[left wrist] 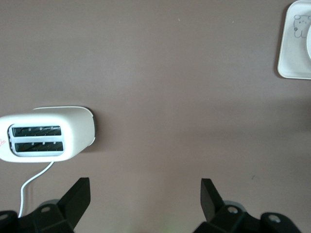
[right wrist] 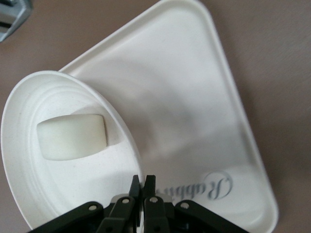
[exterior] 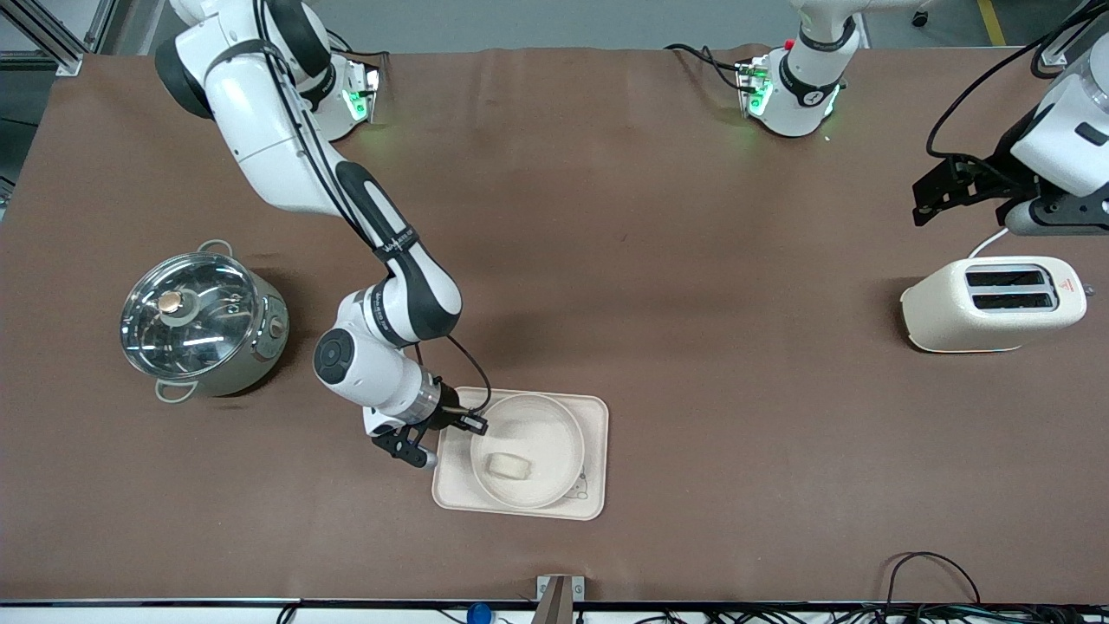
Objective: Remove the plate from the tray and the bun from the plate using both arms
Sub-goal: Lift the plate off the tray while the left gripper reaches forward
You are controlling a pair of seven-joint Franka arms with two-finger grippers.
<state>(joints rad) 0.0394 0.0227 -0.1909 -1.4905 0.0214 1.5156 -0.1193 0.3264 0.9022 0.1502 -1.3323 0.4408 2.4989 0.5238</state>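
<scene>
Plate (exterior: 530,449) hangs just above the tray (exterior: 593,498), bun (exterior: 509,466) aboard; right gripper (exterior: 472,425) pinches its rim, left gripper (left wrist: 146,194) waits spread.

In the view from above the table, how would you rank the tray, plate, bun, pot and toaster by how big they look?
1. Toaster, pot and tray look about alike, so I won't rank them.
2. Plate, narrower than the tray it is held above.
3. Bun, by far the smallest.

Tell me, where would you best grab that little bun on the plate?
Across its short sides, from straight above, I would guess. The bun lies flat in the plate, whose raised rim blocks a sideways approach. The right pincer is shut on that rim; the left pincer, open above the toaster, is free.
</scene>
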